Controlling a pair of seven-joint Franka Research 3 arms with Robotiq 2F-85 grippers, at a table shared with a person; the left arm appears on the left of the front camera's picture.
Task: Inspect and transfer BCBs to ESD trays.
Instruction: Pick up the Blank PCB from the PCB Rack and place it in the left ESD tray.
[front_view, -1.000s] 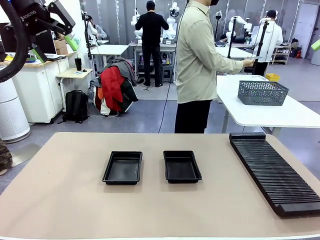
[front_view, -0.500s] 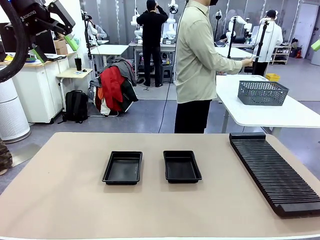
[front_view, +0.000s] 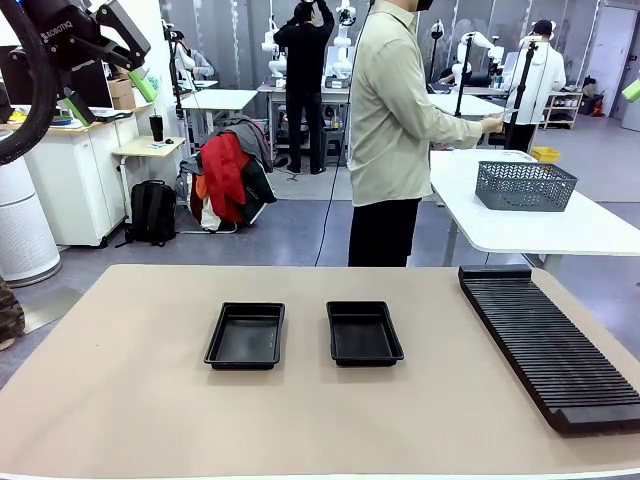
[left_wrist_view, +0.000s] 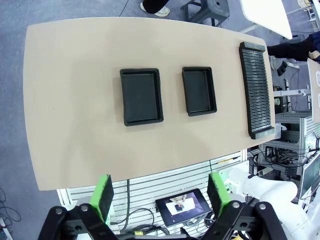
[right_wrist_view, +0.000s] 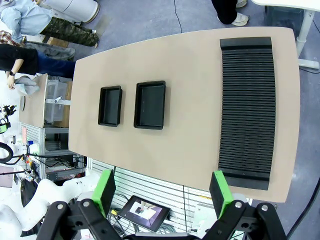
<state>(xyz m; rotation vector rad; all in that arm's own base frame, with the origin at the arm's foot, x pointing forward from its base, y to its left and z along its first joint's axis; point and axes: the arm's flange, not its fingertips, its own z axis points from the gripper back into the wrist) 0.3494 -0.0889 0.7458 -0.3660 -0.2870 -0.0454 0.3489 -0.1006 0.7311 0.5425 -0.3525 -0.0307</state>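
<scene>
ESD trays: two black trays, left tray (front_view: 245, 336) and right tray (front_view: 364, 333), side by side but apart, flat on the tan table (front_view: 120, 400); floors show plain black.
Trays vs left fingers: in the left wrist view both trays lie well beyond the green-padded fingers (left_wrist_view: 104, 192), far off. They sit within the span between the two fingers, the left tray nearer the left-hand finger and the right tray nearer the right-hand one.
Trays vs right fingers: in the right wrist view the trays sit well beyond the fingers (right_wrist_view: 218, 192), off toward the left-hand finger.
Left gripper (left_wrist_view: 161, 194): jaws spread wide, nothing between them, high over the table's near edge.
Right gripper (right_wrist_view: 162, 191): jaws spread wide, nothing held, also high.
Rack (front_view: 550, 350): long black ribbed, past the right-hand finger in the right wrist view, well apart from the trays.
Person (front_view: 395, 120): stands beyond the far edge, hand (front_view: 490, 123) raised over a white table (front_view: 520, 230) with a grey mesh basket (front_view: 525, 185).
Hard to make out: what the hand holds is too small to tell; gripper bodies are cut by the bottom edge.
</scene>
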